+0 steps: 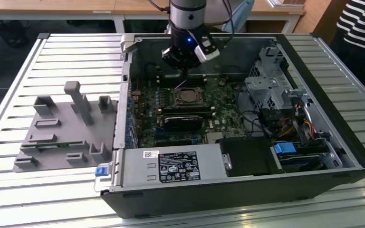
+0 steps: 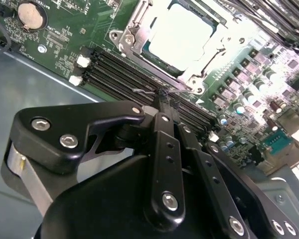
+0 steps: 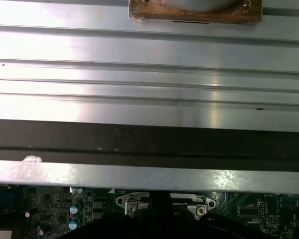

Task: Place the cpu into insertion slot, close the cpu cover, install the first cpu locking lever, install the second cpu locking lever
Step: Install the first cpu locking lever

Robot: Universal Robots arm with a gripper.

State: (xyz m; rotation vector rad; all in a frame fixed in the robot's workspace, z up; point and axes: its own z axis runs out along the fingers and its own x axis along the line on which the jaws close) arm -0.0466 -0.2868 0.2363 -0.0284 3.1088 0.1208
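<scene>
Fingers [image 2: 165, 103] seemingly at locking lever [image 2: 143, 91]

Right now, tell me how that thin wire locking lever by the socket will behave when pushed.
The locking lever is thin bent wire, so probably springy and light rather than floppy. Being bare smooth metal, it may slip from the gripper.

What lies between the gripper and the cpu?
Between the gripper and the cpu lie the silvery frame edge of the cpu cover and a thin wire lever, in the second wrist view.
</scene>
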